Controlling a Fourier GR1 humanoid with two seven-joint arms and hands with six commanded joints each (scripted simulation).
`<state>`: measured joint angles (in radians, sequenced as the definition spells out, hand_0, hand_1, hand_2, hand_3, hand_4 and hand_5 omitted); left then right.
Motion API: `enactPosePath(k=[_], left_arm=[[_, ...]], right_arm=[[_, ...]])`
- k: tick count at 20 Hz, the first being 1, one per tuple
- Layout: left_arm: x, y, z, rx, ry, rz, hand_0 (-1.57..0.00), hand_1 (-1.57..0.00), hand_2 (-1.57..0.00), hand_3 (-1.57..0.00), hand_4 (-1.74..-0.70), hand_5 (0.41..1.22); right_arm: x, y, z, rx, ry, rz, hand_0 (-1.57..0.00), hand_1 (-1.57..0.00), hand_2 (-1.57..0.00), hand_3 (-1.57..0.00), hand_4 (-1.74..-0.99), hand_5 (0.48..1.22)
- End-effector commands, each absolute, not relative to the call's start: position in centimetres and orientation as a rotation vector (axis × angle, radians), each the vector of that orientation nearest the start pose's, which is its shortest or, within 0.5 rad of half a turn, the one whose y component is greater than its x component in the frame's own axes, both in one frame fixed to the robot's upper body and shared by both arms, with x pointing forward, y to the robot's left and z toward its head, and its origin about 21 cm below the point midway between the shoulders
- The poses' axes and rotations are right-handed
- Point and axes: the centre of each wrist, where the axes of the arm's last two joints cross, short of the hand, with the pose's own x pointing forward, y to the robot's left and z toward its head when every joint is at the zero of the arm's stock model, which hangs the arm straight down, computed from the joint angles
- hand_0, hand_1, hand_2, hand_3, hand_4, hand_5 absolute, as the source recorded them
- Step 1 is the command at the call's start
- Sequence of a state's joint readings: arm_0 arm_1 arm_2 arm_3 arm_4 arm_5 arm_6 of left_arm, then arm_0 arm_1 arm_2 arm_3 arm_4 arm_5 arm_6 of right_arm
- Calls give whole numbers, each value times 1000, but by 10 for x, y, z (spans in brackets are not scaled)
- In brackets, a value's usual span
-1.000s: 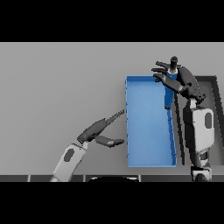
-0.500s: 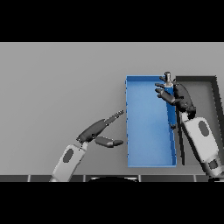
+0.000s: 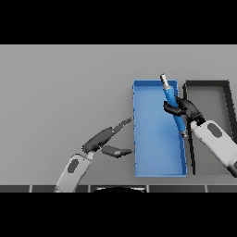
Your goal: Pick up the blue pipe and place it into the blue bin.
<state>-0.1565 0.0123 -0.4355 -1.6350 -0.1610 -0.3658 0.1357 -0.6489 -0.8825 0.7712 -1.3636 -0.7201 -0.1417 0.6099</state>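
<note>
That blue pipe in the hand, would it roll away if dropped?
Probably yes: the blue pipe looks round and smooth, so it may roll. It stays straight in the right hand, so likely stiff. The blue bin walls should stop it.

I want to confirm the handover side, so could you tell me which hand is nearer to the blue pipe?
Right. The right hand is curled round the blue pipe, holding it over the blue bin. The left hand hangs open over the table, left of the bin and apart from the pipe.

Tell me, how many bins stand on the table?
2. The blue bin sits right of the table's centre; a dark bin stands apart, just to its right, partly covered by the right arm. None seems hidden.
</note>
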Motion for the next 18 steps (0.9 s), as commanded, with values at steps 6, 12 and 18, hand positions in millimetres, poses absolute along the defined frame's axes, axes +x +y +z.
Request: enactPosePath(k=[6, 12, 18], left_arm=[[251, 116, 44, -425, -1542, -877, 1, 1, 1, 1, -885, 428], [250, 116, 45, -425, -1550, -879, 1, 1, 1, 1, -887, 431], [247, 106, 42, -422, -1549, -881, 1, 1, 1, 1, -885, 431]], right_arm=[[334, -258, 112, -226, -841, 673, -51, -46, -46, -27, -1051, 787], [335, -256, 108, -249, -841, 687, -13, -11, -11, -6, -1022, 672], [338, -256, 108, -246, -836, 719, -6, -5, -5, -3, -1022, 649]])
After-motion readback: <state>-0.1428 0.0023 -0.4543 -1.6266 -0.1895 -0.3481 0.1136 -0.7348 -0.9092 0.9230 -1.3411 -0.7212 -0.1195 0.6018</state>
